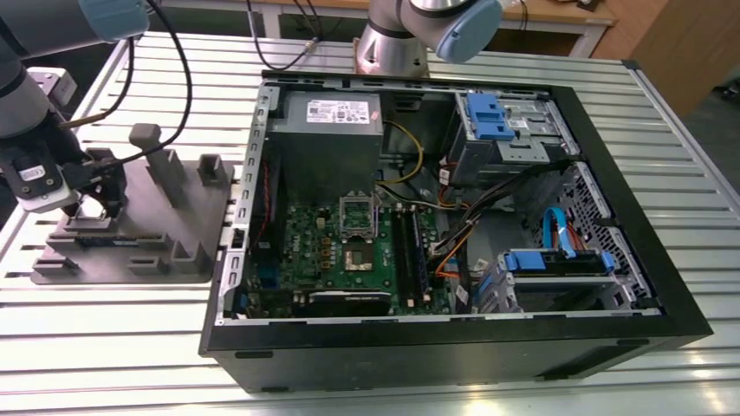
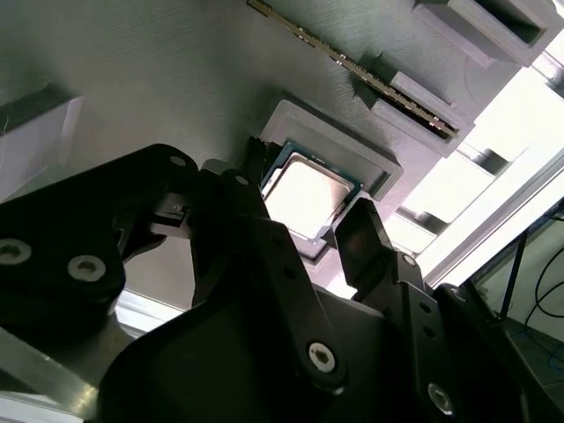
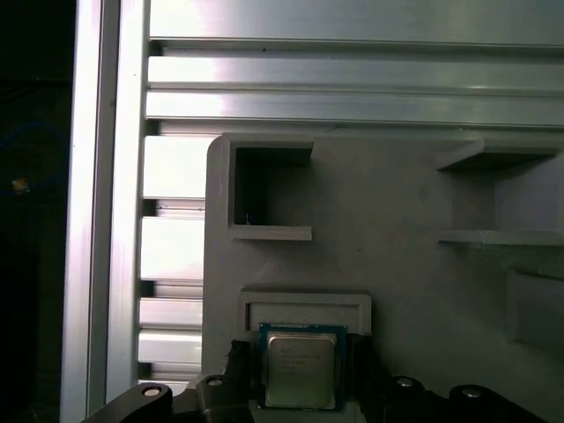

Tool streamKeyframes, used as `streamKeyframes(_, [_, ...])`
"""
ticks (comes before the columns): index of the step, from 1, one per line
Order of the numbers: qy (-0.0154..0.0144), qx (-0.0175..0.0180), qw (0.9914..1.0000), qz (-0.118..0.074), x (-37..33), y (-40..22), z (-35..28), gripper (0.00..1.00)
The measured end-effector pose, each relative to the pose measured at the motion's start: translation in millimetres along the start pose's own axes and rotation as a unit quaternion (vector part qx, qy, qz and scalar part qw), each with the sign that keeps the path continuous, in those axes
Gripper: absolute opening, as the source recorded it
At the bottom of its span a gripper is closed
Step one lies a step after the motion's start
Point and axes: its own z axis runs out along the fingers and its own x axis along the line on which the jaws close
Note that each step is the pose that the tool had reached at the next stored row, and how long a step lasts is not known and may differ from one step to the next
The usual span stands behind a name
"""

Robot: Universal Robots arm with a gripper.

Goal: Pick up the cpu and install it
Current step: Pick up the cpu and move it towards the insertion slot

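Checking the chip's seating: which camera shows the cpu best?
The first wrist view: the cpu faces the camera squarely in a recess of the grey holder. The second wrist view shows the cpu tilted and glare-washed. In the exterior view it is too small to tell, beneath the gripper.

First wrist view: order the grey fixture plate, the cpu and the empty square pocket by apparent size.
1. grey fixture plate, largest by far.
2-3. cpu and empty square pocket look about alike, so I leave them unranked.

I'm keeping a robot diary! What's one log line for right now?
step: pick | gripper: at cpu | cpu: seated in grey holder pocket, not lifted
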Motion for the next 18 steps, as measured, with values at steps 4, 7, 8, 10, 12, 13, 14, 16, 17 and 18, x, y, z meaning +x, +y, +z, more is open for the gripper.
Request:
streamKeyframes(4, [0.0,0.0,1.0,0.0,0.1,0.0,0.0,0.51])
streamKeyframes(7, [0.0,0.0,1.0,0.0,0.1,0.0,0.0,0.51])
streamKeyframes(8, [0.0,0.0,1.0,0.0,0.1,0.0,0.0,0.51])
streamKeyframes(10, [0.0,0.0,1.0,0.0,0.1,0.0,0.0,0.51])
streamKeyframes(12, [0.0,0.0,1.0,0.0,0.1,0.0,0.0,0.49])
streamKeyframes(13, [0.0,0.0,1.0,0.0,0.0,0.0,0.0,0.49])
streamKeyframes(14, [0.0001,0.0001,1.0,0.0,0.1,0.0,-0.1,0.47])
streamKeyframes(16, [0.0,0.0,1.0,0.0,0.1,0.0,0.0,0.47])
streamKeyframes(17, [0.0,0.0,1.0,0.0,0.0,0.0,0.0,0.47])
streamKeyframes(18, [0.0,0.0,1.0,0.0,0.0,0.0,0.0,0.47])
